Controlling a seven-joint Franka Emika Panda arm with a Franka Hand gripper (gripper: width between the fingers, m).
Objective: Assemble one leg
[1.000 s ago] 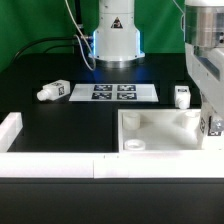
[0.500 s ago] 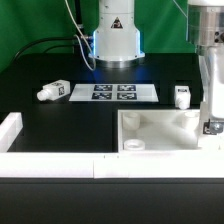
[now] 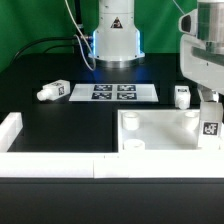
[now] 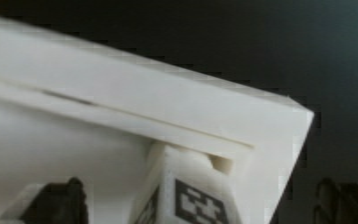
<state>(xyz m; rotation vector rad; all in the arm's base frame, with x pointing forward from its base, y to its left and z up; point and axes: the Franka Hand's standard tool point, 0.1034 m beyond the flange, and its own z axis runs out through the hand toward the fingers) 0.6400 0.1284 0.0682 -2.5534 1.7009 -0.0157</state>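
Observation:
A small white leg (image 3: 210, 128) with a black-and-white tag stands upright at the corner of the large white panel (image 3: 158, 128) on the exterior view's right. My gripper (image 3: 207, 108) hangs just above it. In the wrist view the leg (image 4: 194, 190) sits between my two dark fingers (image 4: 60, 203), which stand apart from it on either side, so the gripper (image 4: 197, 208) is open. The panel's edge (image 4: 140, 95) fills that view behind the leg. I cannot tell how deep the leg sits in the panel.
A second leg (image 3: 52, 92) lies at the exterior view's left. A third (image 3: 182, 96) lies beside the marker board (image 3: 112, 92). A white rail (image 3: 50, 160) runs along the front, with a block (image 3: 10, 128) at its left end. The robot base (image 3: 115, 40) is behind.
My gripper opened wider over the panel's right corner. The leg now shows free below the fingers at that corner.

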